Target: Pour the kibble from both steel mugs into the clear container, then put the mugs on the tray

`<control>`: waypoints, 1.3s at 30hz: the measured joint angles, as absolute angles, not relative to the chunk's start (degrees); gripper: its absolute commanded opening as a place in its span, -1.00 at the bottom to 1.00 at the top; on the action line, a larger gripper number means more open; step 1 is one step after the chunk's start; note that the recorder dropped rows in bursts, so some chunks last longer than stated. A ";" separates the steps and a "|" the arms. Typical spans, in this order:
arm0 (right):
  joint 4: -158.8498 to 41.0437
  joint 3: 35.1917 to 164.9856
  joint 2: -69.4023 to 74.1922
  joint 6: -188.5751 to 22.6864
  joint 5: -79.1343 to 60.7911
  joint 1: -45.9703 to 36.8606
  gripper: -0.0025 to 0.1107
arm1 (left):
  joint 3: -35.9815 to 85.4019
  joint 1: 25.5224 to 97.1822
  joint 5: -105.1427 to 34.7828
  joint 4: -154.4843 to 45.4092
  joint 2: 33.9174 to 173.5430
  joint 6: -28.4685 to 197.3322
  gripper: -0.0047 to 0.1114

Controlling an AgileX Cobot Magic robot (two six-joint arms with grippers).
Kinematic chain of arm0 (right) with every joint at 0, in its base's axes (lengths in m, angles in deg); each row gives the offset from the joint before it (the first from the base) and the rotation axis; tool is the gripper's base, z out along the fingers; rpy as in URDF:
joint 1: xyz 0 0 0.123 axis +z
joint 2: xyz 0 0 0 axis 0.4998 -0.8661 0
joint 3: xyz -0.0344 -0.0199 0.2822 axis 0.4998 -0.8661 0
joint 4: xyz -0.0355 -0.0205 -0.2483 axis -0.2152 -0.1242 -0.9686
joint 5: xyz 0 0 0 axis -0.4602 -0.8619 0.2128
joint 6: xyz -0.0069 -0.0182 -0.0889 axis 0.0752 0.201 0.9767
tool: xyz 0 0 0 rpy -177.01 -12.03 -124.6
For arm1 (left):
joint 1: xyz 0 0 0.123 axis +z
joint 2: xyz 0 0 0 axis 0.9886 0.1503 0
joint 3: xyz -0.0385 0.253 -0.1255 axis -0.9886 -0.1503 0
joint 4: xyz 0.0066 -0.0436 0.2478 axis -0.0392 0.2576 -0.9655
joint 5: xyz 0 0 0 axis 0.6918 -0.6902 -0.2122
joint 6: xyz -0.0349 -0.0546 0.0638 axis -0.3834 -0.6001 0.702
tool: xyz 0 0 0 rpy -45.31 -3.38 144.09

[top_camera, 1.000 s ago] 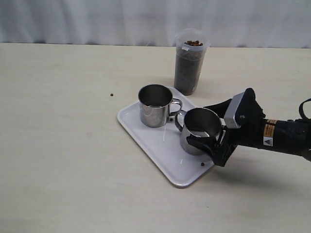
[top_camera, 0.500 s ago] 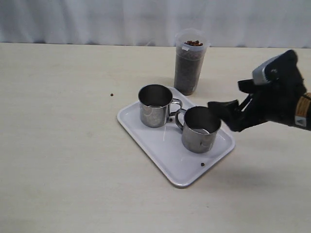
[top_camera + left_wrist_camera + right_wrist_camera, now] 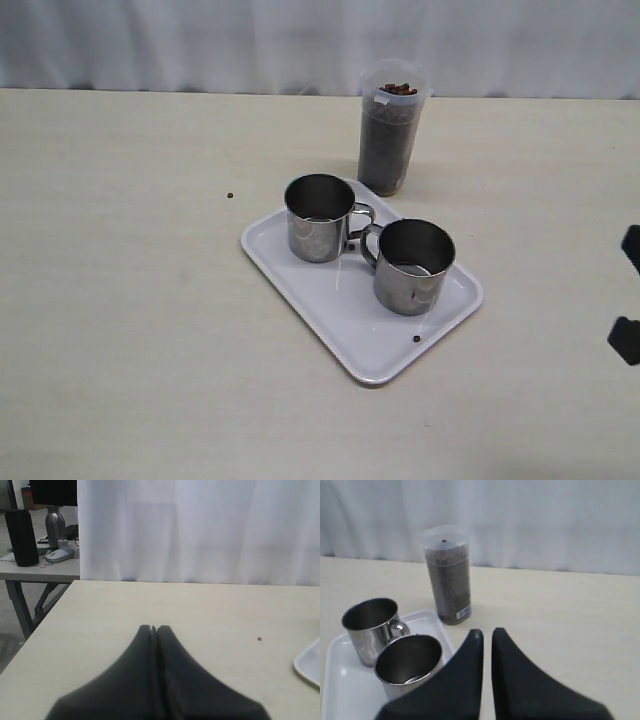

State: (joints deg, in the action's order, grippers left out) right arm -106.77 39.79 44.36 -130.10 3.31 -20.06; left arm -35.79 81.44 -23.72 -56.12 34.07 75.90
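Two steel mugs stand upright on the white tray [image 3: 330,300]: one [image 3: 318,218] at its far corner, the other [image 3: 412,267] toward the right, handles facing each other. They look empty. The clear container [image 3: 391,125] stands behind the tray, nearly full of kibble [image 3: 398,89]. My right gripper [image 3: 487,631] hangs to the right of the tray, apart from the nearer mug [image 3: 409,661], its fingers a narrow gap apart and holding nothing. In the exterior view only dark bits of that arm [image 3: 627,340] show at the right edge. My left gripper [image 3: 154,628] is shut and empty, far left of the tray.
A stray pellet [image 3: 230,195] lies on the table left of the tray, and another [image 3: 416,339] on the tray's near corner. A white curtain backs the table. Beyond the table's left end stands a desk with a speaker [image 3: 22,537] and a bottle.
My right gripper let go of the right-hand mug, which stays on the tray, and drew back to the right, nearly out of the exterior view. Mugs, tray and container have not moved.
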 measured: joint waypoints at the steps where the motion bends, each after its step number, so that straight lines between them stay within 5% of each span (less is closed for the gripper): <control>1: -106.14 38.78 47.13 -130.10 2.45 -20.06 -0.88 | -35.79 81.44 -23.72 -56.12 34.07 75.90 -0.92; 12: -104.77 35.43 72.50 -131.32 1.05 -20.06 -0.88 | -35.79 81.44 -23.72 -56.12 34.07 75.90 -0.92; 27: -103.52 35.35 74.03 -130.02 0.84 -20.06 -0.88 | -35.79 81.44 -23.72 -56.12 34.07 75.90 -0.92; 32: -64.72 35.35 74.03 -92.30 -9.86 -20.70 -0.88 | -35.79 81.44 -23.72 -56.12 34.07 75.90 -0.92; 39: -60.01 35.35 74.03 -86.27 -16.20 -20.83 -0.88 | -35.79 81.44 -23.72 -56.12 34.07 75.90 -0.92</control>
